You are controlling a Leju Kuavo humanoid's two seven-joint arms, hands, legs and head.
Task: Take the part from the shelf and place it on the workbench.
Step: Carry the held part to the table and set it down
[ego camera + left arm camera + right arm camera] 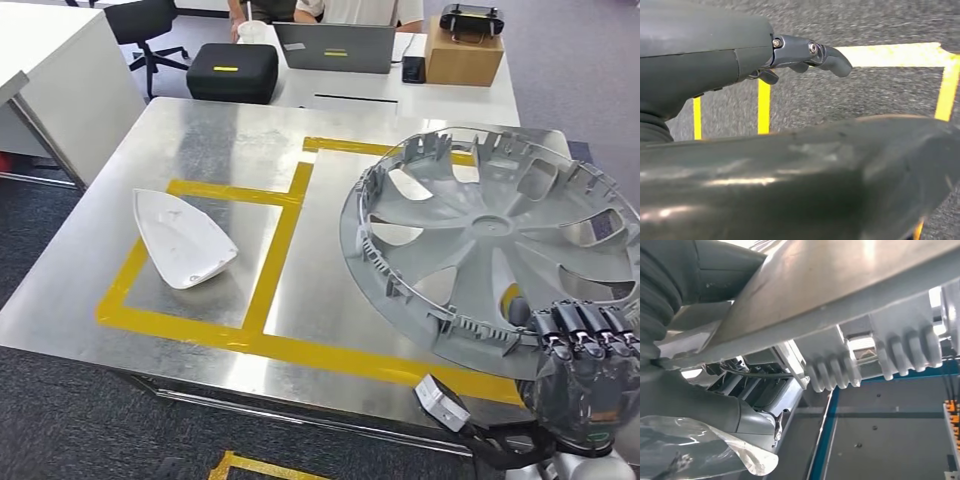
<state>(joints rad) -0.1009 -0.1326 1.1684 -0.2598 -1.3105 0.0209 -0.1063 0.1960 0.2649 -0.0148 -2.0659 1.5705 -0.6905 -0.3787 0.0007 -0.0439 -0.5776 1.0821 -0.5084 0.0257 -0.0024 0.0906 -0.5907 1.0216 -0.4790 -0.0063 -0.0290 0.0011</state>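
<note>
Matt grey plastic wheel cover (pixel 490 240); brushed-metal workbench (pixel 226 130).

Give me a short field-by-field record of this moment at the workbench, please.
held part: grey wheel cover, inner side up, over the right taped area
right hand: right hand grips the cover's near rim
left hand: left hand hangs above the floor, holding nothing
workbench: metal workbench marked with yellow tape
other part: white shell piece inside the left taped square
</note>
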